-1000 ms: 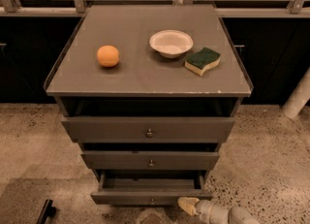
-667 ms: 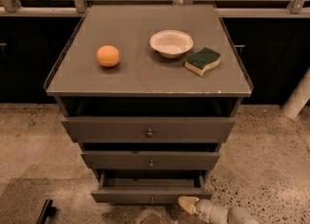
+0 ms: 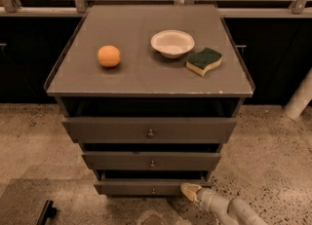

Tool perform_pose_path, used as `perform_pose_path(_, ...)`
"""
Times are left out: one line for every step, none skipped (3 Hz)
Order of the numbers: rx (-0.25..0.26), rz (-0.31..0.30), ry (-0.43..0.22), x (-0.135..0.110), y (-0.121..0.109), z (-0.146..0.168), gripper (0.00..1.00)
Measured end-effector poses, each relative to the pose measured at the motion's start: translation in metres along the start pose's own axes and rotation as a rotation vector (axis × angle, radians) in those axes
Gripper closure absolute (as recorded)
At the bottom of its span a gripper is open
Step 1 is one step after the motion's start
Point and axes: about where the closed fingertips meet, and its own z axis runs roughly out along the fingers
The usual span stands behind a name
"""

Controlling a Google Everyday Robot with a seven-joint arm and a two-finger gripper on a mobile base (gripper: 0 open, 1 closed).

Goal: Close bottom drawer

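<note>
The gripper (image 3: 190,191) sits low at the bottom right of the view, its tan tip against the right end of the bottom drawer (image 3: 141,188). It is pressed together. It holds nothing. The pale arm (image 3: 229,210) behind it runs off toward the lower right corner.

The bottom drawer is the lowest and narrowest of three dark grey fronts on the cabinet (image 3: 146,75), with a small round knob (image 3: 153,190) at its middle. It stands pulled out a little, with a dark gap showing above its top edge. The middle drawer (image 3: 151,160) and the top drawer (image 3: 149,130) above it each show a dark gap too.

There is open floor (image 3: 273,165) to the right of the cabinet and in front of it, speckled and light brown. A black object (image 3: 46,213) lies on the floor at the lower left, well apart from the drawers. A white post (image 3: 300,97) leans at the far right.

The cabinet top is flat and grey with a thin raised edge. An orange (image 3: 108,56) rests on its left side. A white bowl (image 3: 172,43) sits right of centre, and a green and yellow sponge (image 3: 204,61) lies just beside it. Dark panels and a metal rail (image 3: 39,10) run along the back.
</note>
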Motion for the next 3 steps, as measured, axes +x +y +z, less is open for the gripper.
perform_pose_path(0.046,-0.045,-0.05,-0.038,-0.009,0.01,1.0)
perform_pose_path(0.056,-0.054,-0.063,-0.046,-0.01,0.013,1.0)
perform_pose_path(0.062,-0.043,-0.069,-0.044,-0.002,0.002,1.0)
